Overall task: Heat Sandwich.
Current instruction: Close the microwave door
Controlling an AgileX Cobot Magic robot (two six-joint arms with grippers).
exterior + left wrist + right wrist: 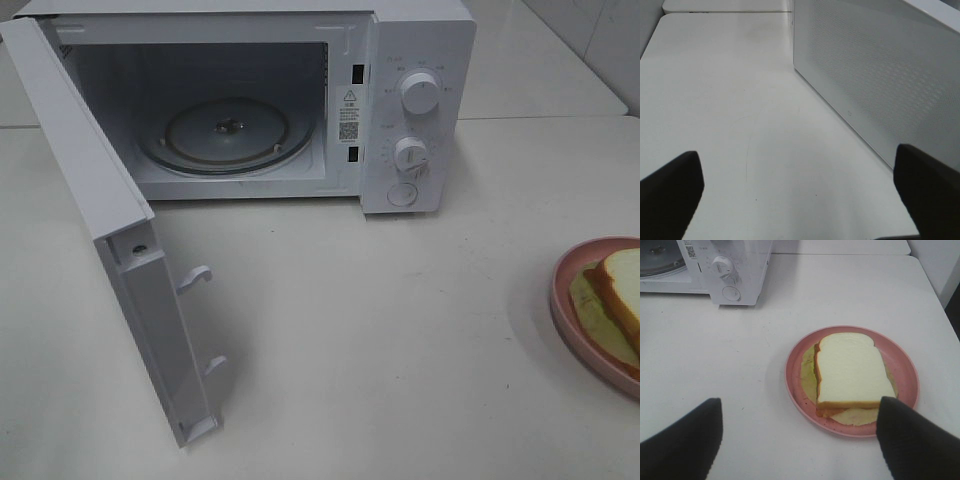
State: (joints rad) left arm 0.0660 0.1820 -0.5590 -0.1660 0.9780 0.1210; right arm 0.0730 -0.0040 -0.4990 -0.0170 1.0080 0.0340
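The sandwich (pixel 622 290) (pixel 850 370), white bread with a tan crust and a pale leafy layer, lies on a round pink plate (pixel 568 300) (pixel 795 372) at the table's right edge. A white microwave (pixel 420 90) stands at the back with its door (pixel 110 230) swung wide open and its glass turntable (pixel 225 135) bare. My right gripper (pixel 800 440) hovers open above the table, short of the plate, with nothing between its fingers. My left gripper (pixel 800 200) is open beside the microwave's open door, holding nothing. Neither arm shows in the high view.
The open door juts toward the front left of the table. Two control knobs (pixel 418 92) and a round button sit on the microwave's right panel. A second table edge lies behind at the right.
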